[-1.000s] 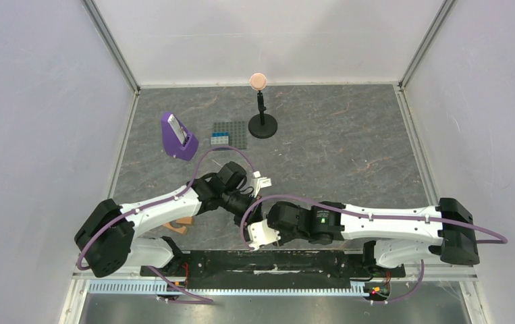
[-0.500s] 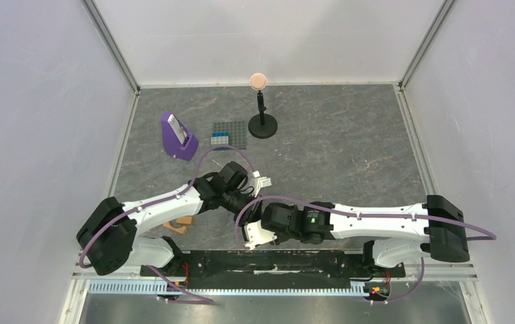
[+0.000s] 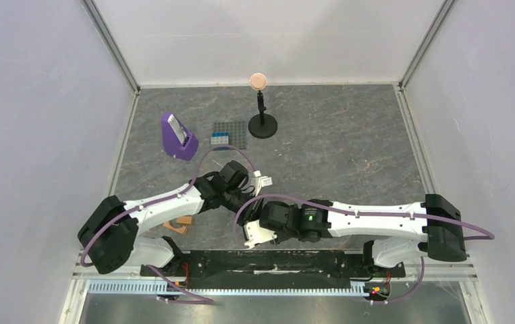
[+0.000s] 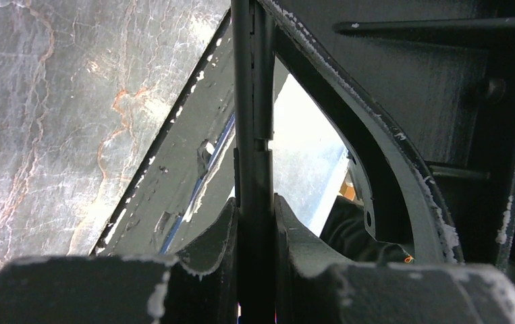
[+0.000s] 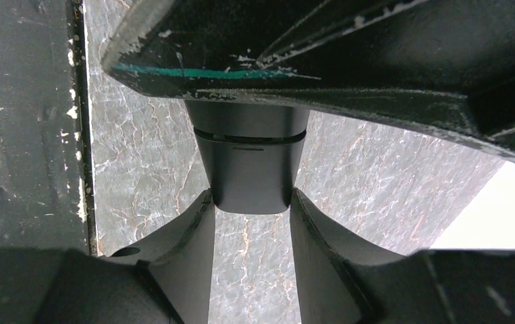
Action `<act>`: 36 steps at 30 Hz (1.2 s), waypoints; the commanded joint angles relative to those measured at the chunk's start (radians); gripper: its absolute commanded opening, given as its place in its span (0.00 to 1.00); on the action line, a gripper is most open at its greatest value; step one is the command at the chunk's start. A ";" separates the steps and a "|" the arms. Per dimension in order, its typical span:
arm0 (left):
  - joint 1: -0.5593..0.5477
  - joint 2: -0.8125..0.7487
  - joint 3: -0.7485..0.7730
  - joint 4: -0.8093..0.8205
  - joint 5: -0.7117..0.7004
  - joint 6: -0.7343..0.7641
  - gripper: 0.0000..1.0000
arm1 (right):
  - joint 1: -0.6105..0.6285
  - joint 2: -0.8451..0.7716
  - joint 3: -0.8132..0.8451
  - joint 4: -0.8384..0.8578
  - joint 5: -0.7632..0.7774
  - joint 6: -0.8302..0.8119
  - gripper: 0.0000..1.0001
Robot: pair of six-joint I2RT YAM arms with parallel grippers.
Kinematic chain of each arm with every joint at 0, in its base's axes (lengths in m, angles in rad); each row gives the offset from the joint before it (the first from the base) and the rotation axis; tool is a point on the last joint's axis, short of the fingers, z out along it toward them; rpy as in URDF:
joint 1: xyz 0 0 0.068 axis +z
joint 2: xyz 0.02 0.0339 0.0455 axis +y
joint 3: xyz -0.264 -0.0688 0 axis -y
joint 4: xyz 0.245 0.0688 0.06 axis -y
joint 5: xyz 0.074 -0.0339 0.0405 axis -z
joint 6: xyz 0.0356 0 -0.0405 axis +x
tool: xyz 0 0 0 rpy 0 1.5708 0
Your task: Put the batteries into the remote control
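I have the left gripper (image 4: 254, 212) pinched almost closed on the thin edge of the remote control (image 4: 251, 135). The remote stands edge-on between its fingers, over the table (image 3: 349, 142) toward the 6 o'clock side. Just at the left gripper's 2 o'clock, the right gripper (image 5: 251, 202) is roughly half open and clamped across the remote's broader end, where a seam crosses the casing.

Both arms therefore share the remote, but I can find no batteries in any view. I also cannot tell whether the recess is uncovered or filled. My judgement is that the loading itself remains to be done.

As for holders, the purple stand (image 3: 171, 143) at 10 o'clock keeps a pale slab (image 3: 180, 129) leaning in its slot. The grey baseplate (image 3: 237, 129) at 11 o'clock carries a blue brick (image 3: 221, 140) on its 7 o'clock corner. Orange-tan blocks (image 3: 181, 222) lie loose at 8 o'clock.
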 commanded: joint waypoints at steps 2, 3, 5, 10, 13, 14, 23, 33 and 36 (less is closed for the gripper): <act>-0.015 0.014 0.052 0.169 0.091 -0.070 0.02 | 0.000 0.017 0.059 0.115 -0.082 0.028 0.26; -0.015 0.018 0.049 0.176 0.092 -0.076 0.02 | 0.001 0.014 0.057 0.124 -0.093 0.028 0.27; -0.015 0.019 0.045 0.199 0.094 -0.088 0.02 | 0.001 0.004 0.052 0.141 -0.111 0.037 0.27; -0.015 0.018 0.032 0.249 0.110 -0.121 0.02 | 0.001 -0.033 0.032 0.194 -0.137 0.063 0.30; -0.015 0.020 0.025 0.274 0.116 -0.137 0.02 | 0.001 -0.053 0.026 0.218 -0.149 0.080 0.33; -0.015 0.021 0.022 0.283 0.118 -0.143 0.02 | 0.001 -0.057 0.026 0.223 -0.158 0.082 0.33; -0.015 0.011 -0.002 0.311 0.130 -0.159 0.02 | 0.001 -0.053 0.034 0.231 -0.196 0.073 0.35; -0.015 0.013 -0.020 0.334 0.097 -0.136 0.02 | 0.001 -0.062 0.022 0.213 -0.092 0.088 0.45; -0.014 0.022 -0.023 0.338 0.072 -0.136 0.02 | 0.000 -0.059 0.008 0.211 -0.066 0.099 0.48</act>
